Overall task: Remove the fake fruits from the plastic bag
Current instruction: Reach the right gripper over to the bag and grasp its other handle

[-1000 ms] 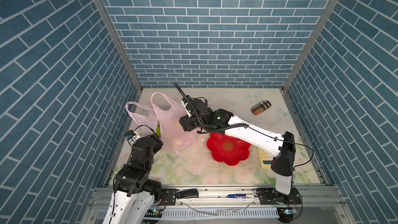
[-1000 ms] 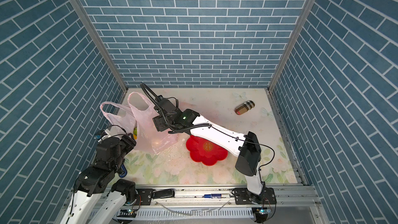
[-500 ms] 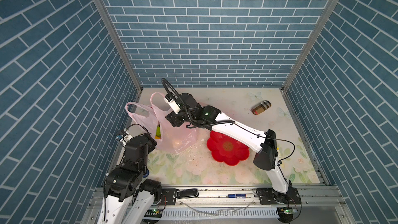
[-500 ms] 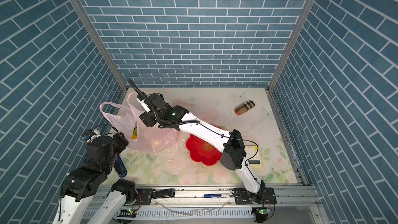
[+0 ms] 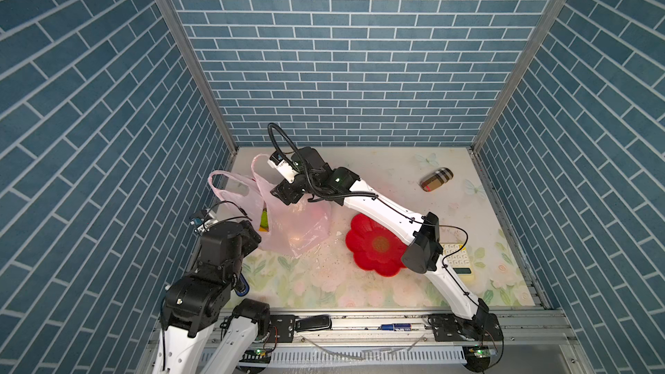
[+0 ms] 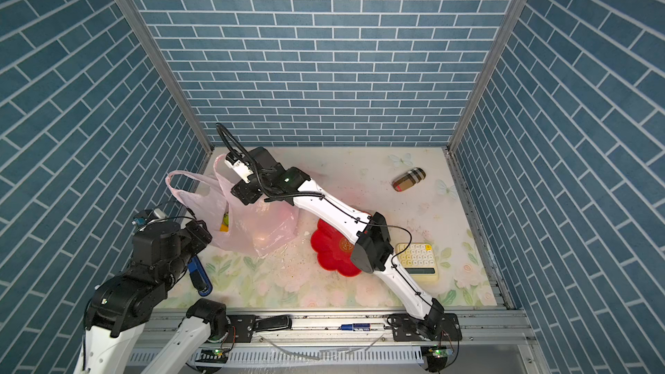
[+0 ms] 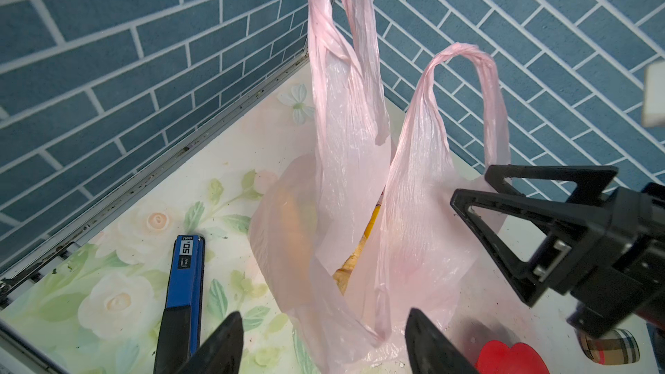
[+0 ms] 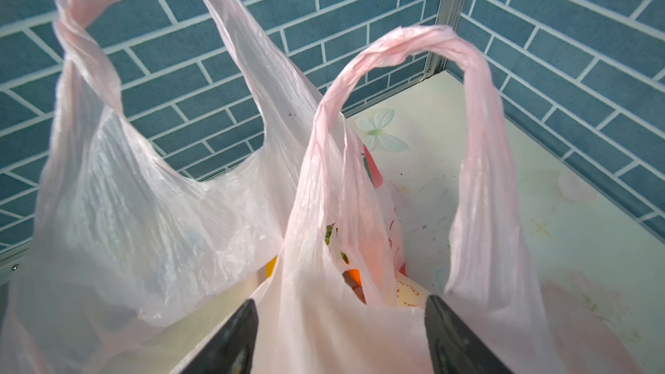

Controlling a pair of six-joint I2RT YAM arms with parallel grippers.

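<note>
The pale-pink plastic bag [image 5: 298, 221] [image 6: 262, 224] sits at the left of the table, both loop handles standing up. The fake fruits lie inside it and show only in bits: a yellow-green patch [image 5: 264, 219] through the film, and green [image 8: 329, 235] and orange [image 8: 354, 277] at the mouth. My right gripper [image 5: 284, 194] [image 8: 342, 325] is open over the bag's upper side, with pink film between its fingers. My left gripper [image 6: 201, 233] [image 7: 324, 336] is open at the bag's near-left corner, film lying between its tips.
A red flower-shaped dish [image 5: 374, 246] lies right of the bag, partly under the right arm. A cream calculator [image 6: 419, 259] sits to the right of it and a plaid case [image 5: 436, 179] at the back right. A blue stapler [image 7: 185, 275] lies beside the left gripper. Brick walls close in behind the bag.
The right gripper has swung left onto the bag's upper part near the handles. The left arm has drawn slightly left. Both grippers stay open.
</note>
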